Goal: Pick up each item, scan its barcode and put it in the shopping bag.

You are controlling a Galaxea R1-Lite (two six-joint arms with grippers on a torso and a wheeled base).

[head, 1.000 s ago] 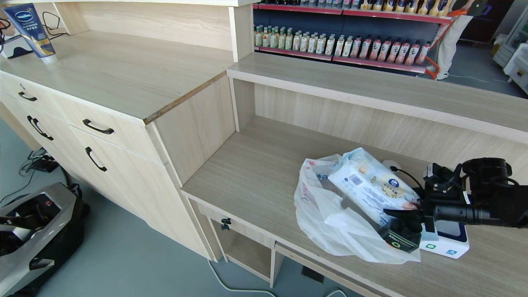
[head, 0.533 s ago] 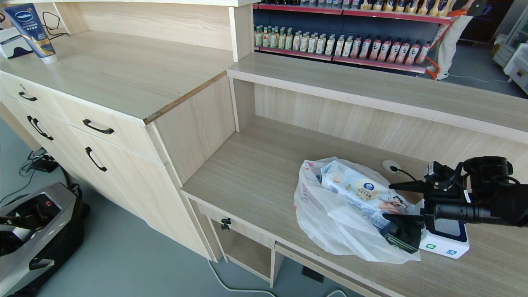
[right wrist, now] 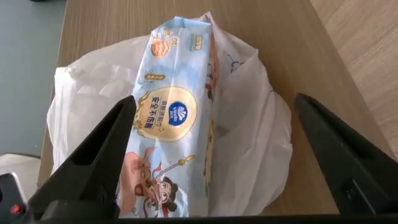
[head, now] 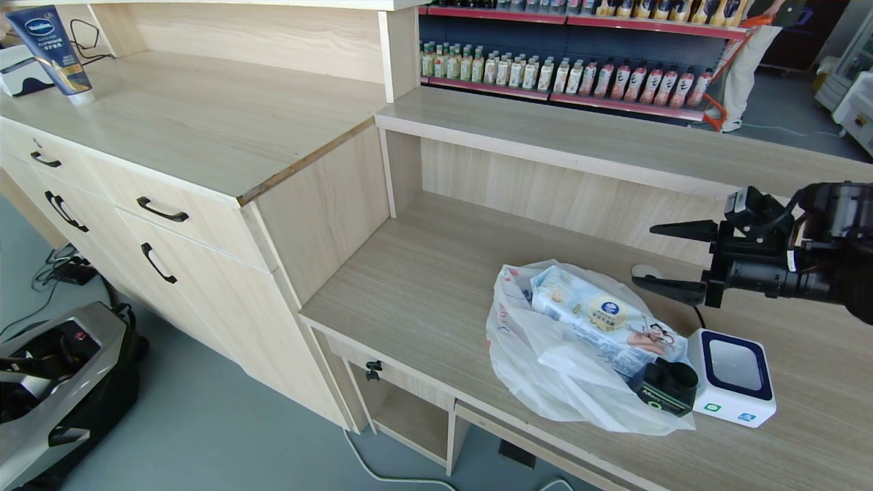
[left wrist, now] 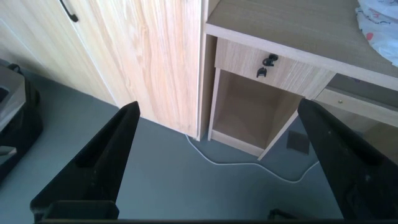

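Right pincer point(head: 643, 256) spread, left pincer point(left wrist: 217, 104) spread

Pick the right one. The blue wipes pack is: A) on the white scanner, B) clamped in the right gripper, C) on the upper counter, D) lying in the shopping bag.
D: the wipes pack lies in the shopping bag, with the right gripper open and apart from it.

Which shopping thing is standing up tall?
The blue tube, upright on its cap on the higher counter; the wipes pack and black container lie down at the white shopping bag.
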